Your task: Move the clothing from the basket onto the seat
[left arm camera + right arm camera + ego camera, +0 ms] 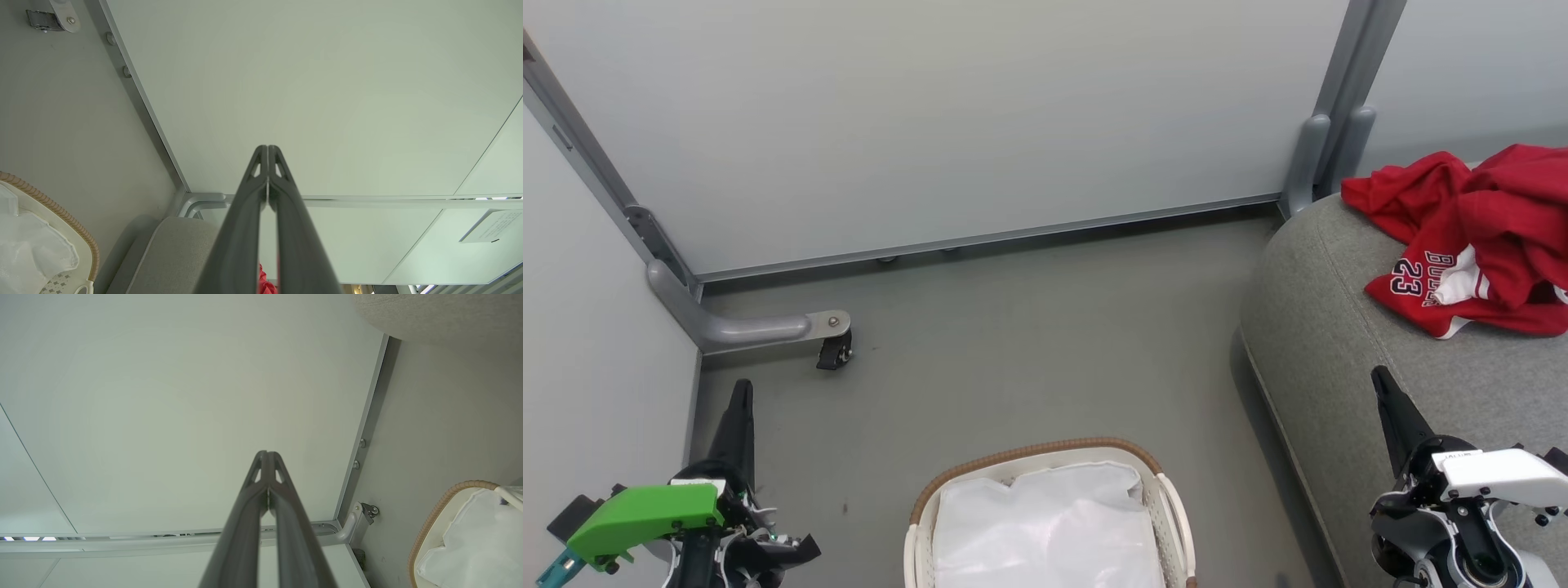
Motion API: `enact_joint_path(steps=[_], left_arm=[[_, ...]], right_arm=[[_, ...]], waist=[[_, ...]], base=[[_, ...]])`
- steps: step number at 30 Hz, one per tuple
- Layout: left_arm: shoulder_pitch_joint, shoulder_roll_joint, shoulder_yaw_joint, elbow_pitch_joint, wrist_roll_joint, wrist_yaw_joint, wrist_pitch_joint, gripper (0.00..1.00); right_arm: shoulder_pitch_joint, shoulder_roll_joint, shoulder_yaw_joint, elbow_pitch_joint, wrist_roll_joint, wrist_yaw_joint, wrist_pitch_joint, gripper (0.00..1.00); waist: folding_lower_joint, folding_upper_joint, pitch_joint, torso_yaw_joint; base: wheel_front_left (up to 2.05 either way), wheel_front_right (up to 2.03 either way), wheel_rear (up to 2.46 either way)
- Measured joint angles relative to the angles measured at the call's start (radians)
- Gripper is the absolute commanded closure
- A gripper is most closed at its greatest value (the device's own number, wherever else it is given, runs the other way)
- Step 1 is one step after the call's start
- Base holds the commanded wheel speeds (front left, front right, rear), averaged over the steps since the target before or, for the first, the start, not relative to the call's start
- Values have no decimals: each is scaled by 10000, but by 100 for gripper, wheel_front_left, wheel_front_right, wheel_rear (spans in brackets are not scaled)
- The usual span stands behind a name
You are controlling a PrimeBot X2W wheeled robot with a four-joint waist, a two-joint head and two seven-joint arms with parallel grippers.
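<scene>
The red clothing (1474, 237) lies in a crumpled heap on the grey seat (1331, 343) at the right, with "BULLS 23" showing on one fold. The bunching makes it hard to tell whether the heap is one garment or two. The basket (1033, 454) stands on the floor (1029, 327) just beside the seat, with a white liner (1045, 523) inside it. The left tool (740, 390) hangs over the floor to the left of the basket, its two fingers pressed together and gripping nothing. The right tool (1382, 380) is above the near part of the seat, apart from the clothing, and is likewise closed tight and empty. Both point toward the pale wall panel (980, 122).
</scene>
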Motion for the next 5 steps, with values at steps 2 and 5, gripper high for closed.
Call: enact_joint_path(steps=[2, 5], left_arm=[[0, 0, -2, 0, 0, 0, 0, 100], [0, 0, -2, 0, 0, 0, 0, 100]], right_arm=[[0, 0, 0, 0, 0, 0, 0, 100], [0, 0, 0, 0, 0, 0, 0, 100]], waist=[[0, 0, 0, 0], [0, 0, 0, 0]], base=[[0, 0, 0], [0, 0, 0]])
